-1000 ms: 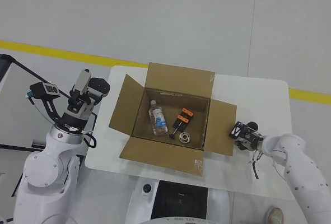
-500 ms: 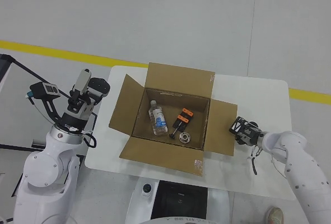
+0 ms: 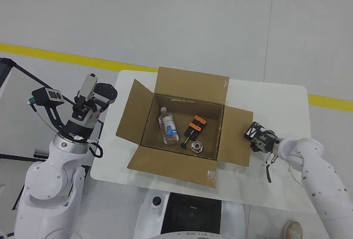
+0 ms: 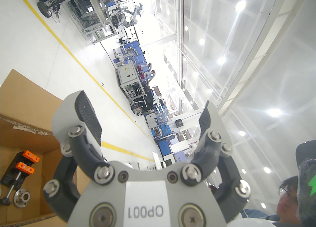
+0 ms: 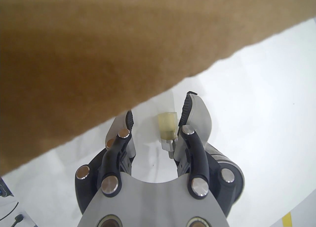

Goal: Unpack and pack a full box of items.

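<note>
An open cardboard box (image 3: 164, 80) stands mid-table. Inside lie a clear water bottle (image 3: 168, 125), an orange-and-black clamp (image 3: 194, 126) and a metal flange (image 3: 195, 147). My right gripper (image 3: 257, 136) sits low over the table beside the box's right flap (image 3: 237, 134). In the right wrist view it (image 5: 158, 112) is open around a small yellowish cylinder with a metal stud (image 5: 167, 129), which lies on the table close to one finger. My left gripper (image 3: 92, 89) is held off the table's left edge, open (image 4: 145, 109) and pointing upward, with nothing in it.
The brown flap (image 5: 98, 40) hangs just above my right gripper's fingers. White tabletop (image 3: 278, 107) lies bare to the right of the box. The left wrist view catches the box corner (image 4: 22, 104) with the clamp (image 4: 19, 166) and flange (image 4: 21, 197).
My right gripper has shifted slightly away from the table's front edge, staying beside the right flap. The left arm has not moved.
</note>
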